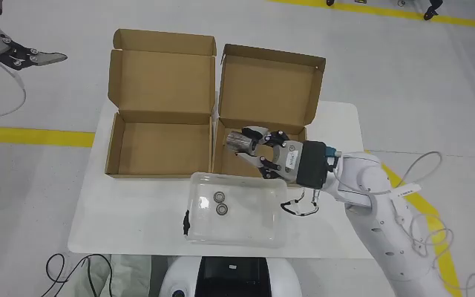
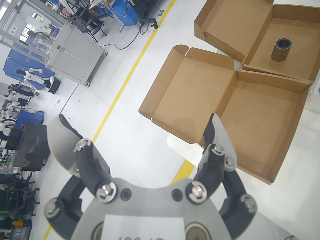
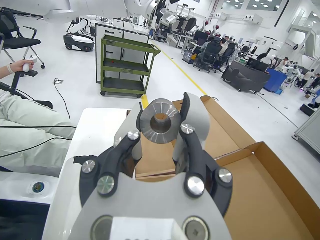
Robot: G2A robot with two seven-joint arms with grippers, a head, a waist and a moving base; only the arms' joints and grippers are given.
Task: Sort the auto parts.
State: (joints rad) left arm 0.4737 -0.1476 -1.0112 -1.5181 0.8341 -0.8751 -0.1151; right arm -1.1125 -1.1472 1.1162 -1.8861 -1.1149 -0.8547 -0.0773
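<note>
Steel bushing [image 3: 160, 126] is pinched between the right jaws, over the open cardboard box [image 1: 267, 93] beneath them. On the robot's side of these jaws, a clear tray [image 1: 237, 239] on the counter [image 1: 133, 215] holds two ring bearings [image 1: 220, 197]. Left jaws are spread wide and grip nothing, off the counter, with the second box [image 2: 260, 126] ahead of them.

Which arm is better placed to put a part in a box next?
Right: the right gripper grips a metal cylinder above a cardboard box; the left gripper hangs open, off the table.
</note>
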